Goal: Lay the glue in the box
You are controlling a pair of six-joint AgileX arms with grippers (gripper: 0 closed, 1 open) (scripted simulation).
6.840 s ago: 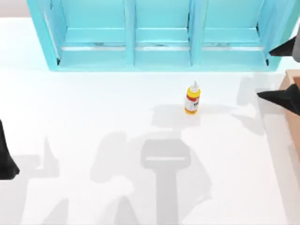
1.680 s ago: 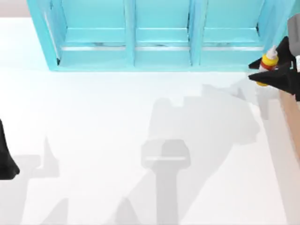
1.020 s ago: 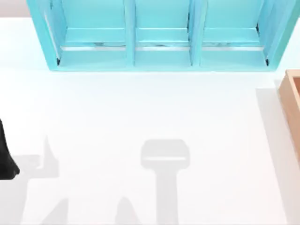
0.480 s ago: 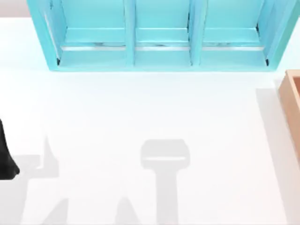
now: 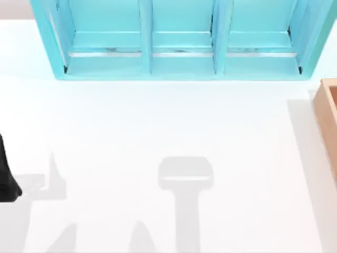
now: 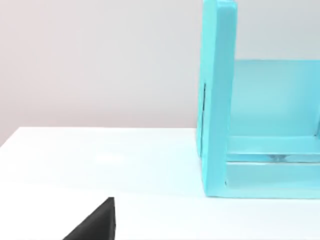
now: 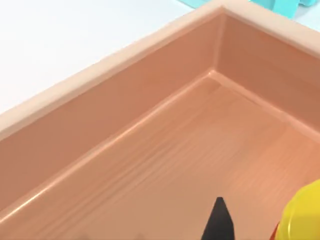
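The glue (image 7: pixel 301 216) shows its yellow end and a sliver of red band in the right wrist view, close to the camera and above the floor of the box (image 7: pixel 165 150). My right gripper (image 7: pixel 235 226) is over the box interior, shut on the glue, with one black fingertip (image 7: pixel 219 220) beside the bottle. In the top view the light-brown box (image 5: pixel 328 113) sits at the right edge of the table. My left gripper (image 5: pixel 6 182) is parked at the table's left edge, seen as a black tip (image 6: pixel 95 226) in the left wrist view.
A big teal three-compartment shelf unit (image 5: pixel 179 42) stands along the back of the table; its side wall (image 6: pixel 217 100) is in the left wrist view. The white table (image 5: pixel 168 137) stretches between the shelf, the box and the left arm.
The right gripper lifted the glue from the table's middle, carried it right to the box edge, then left the top view. Nothing in the top view has moved over the last second.
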